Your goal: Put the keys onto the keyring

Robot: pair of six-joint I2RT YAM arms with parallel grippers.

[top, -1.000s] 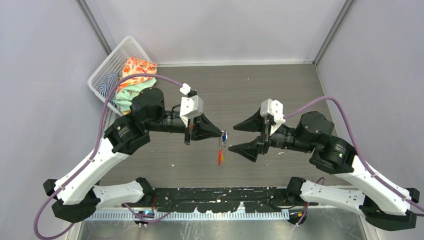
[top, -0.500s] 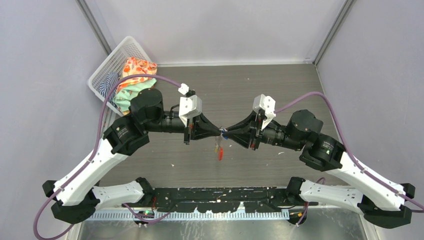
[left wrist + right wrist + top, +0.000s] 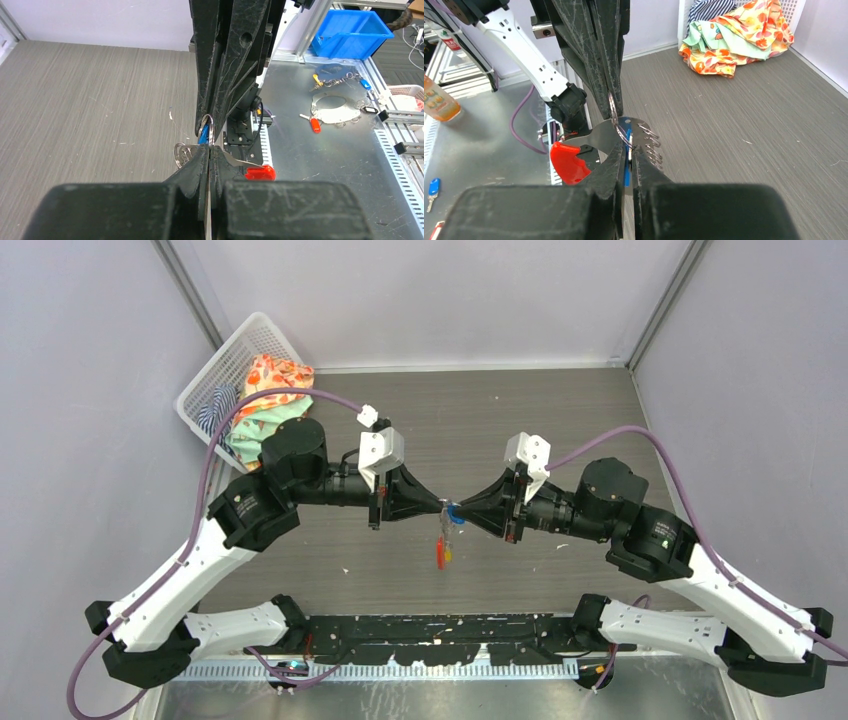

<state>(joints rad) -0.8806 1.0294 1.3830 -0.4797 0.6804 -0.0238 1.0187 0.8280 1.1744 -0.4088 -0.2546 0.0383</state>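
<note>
Above the middle of the table my two grippers meet tip to tip. My left gripper [image 3: 441,508] [image 3: 209,150] is shut on the keyring [image 3: 206,131], pinching its grey metal ring. The red tag [image 3: 439,558] [image 3: 260,173] [image 3: 566,162] hangs below it. My right gripper [image 3: 456,512] [image 3: 626,150] is shut on the blue key [image 3: 455,515] [image 3: 627,170], whose blue head shows between its jaws right at the ring [image 3: 616,120]. A flat metal plate with a row of small rings hangs beside it. The yellow-orange key [image 3: 447,553] hangs next to the red tag.
A white basket [image 3: 215,375] with bright cloths [image 3: 734,35] stands at the table's back left. Off the table, a metal bench carries a blue bin [image 3: 350,30], other key bunches [image 3: 335,100] and an orange bottle [image 3: 439,100].
My right gripper moved left from open and apart to the left gripper's tip and shut on the blue key. The left arm has hardly moved.
</note>
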